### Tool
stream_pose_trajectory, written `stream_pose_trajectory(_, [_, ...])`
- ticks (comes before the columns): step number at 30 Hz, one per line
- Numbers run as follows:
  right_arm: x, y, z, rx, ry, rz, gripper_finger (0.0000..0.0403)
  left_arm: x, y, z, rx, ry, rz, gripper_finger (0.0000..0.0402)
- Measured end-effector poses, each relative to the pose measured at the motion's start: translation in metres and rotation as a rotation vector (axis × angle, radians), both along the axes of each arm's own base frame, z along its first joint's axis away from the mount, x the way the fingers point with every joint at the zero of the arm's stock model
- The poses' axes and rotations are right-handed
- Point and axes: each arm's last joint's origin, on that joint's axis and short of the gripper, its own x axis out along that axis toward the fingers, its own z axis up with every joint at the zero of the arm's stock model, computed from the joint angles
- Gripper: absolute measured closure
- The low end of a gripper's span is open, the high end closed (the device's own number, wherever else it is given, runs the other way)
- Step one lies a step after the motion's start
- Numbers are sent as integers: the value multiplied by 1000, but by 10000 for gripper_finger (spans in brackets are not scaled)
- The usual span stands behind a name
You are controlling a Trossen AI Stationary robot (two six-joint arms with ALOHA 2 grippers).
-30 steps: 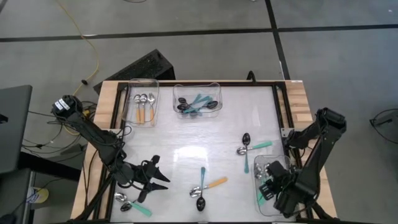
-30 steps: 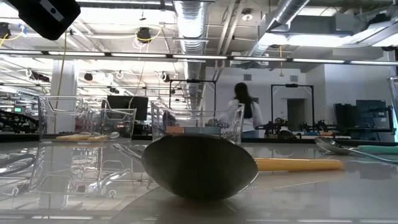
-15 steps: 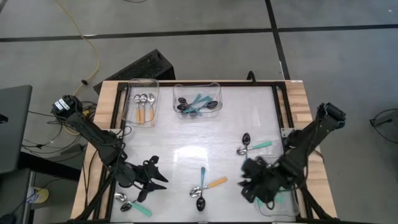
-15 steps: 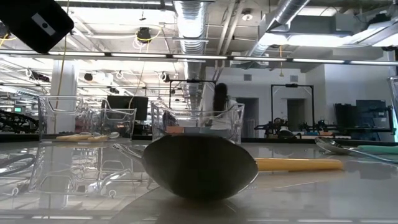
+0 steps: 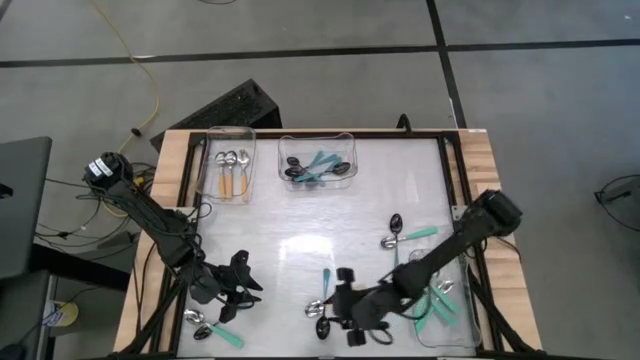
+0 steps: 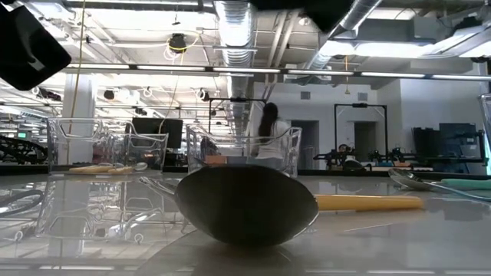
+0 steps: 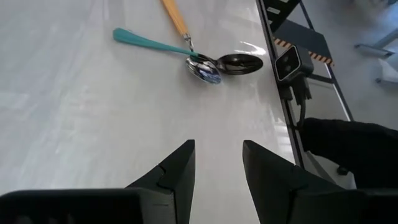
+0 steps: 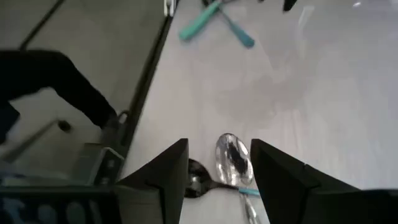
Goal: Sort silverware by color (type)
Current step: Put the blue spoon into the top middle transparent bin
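Silverware lies scattered on the table: orange-handled spoons fill one clear bin, teal-handled spoons another, and loose pairs remain on the white top. The right gripper hovers over the near-edge pair, fingers parted and empty. To grasp well, I would centre one slim handle between the fingers, clear of its crossing neighbour, then descend squarely. The left gripper waits near the corner pair, fingers narrowly parted, empty. No readable writing shows.
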Motion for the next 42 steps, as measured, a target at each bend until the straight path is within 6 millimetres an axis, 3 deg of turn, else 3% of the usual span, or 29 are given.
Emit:
stream_pose_trajectory(6, [22, 6, -36, -128, 90, 180, 207, 0, 0, 0, 16, -8, -1, 284])
stream_pose_trajectory(15, [25, -1, -38, -383, 115, 439, 207, 0, 1, 0, 29, -13, 13, 284])
stream_pose_trajectory(18, [28, -6, -37, -395, 102, 484, 210, 0, 1, 0, 29, -13, 13, 284])
stream_pose_trajectory(28, [48, -53, -40, -490, 155, 488, 234, 0, 2, 0, 49, -27, 34, 284])
stream_pose_trajectory(31, [52, -62, -52, -510, 187, 561, 237, 1, 2, 0, 66, -35, 39, 284])
stream_pose_trajectory(35, [54, -65, -71, -604, 218, 675, 237, 1, 2, 0, 93, -43, 29, 284])
stream_pose_trajectory(42, [54, -60, -78, -695, 199, 778, 237, 1, 3, 0, 100, -45, 27, 284])
